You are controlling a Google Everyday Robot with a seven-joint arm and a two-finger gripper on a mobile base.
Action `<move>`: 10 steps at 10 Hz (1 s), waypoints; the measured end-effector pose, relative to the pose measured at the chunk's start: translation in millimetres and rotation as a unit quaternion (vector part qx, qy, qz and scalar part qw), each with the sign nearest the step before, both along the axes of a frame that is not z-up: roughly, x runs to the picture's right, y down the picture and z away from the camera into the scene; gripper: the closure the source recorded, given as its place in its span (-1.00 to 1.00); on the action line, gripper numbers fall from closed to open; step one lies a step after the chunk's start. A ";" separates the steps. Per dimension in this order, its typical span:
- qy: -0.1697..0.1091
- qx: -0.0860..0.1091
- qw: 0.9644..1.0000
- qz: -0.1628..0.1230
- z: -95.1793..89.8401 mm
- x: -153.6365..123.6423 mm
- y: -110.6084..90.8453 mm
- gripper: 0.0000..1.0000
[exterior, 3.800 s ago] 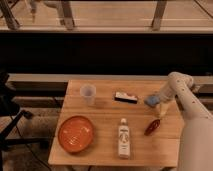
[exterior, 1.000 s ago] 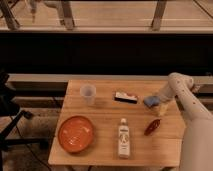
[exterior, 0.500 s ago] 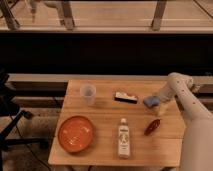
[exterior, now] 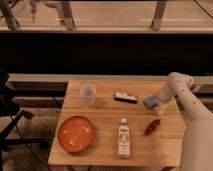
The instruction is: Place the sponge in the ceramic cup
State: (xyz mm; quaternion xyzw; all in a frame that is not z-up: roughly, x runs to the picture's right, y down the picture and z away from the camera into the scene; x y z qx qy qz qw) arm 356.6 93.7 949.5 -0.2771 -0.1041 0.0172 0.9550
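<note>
The sponge (exterior: 150, 102), a small light-blue block, lies near the right edge of the wooden table (exterior: 105, 116). My gripper (exterior: 161, 105) is right against the sponge's right side, at the end of the white arm that reaches in from the right. The ceramic cup (exterior: 88, 93), a pale handleless tumbler, stands upright at the table's back left, far from the gripper and with nothing visible in it.
A flat black-and-white box (exterior: 125, 97) lies between cup and sponge. An orange bowl (exterior: 76, 133) sits front left, a white bottle (exterior: 123, 138) lies front centre, and a red object (exterior: 152, 126) lies just in front of the sponge. A dark ledge runs behind the table.
Since the oldest frame the gripper has closed in slightly on the sponge. Over the last second nothing has visibly moved.
</note>
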 end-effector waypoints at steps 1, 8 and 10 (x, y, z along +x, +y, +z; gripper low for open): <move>0.000 0.000 1.000 0.000 -0.1 -0.2 -0.2 -0.61; 0.000 0.001 1.000 0.002 -2.9 -0.6 -2.5 0.01; 0.000 0.001 1.000 0.002 -3.2 -0.4 -2.5 0.46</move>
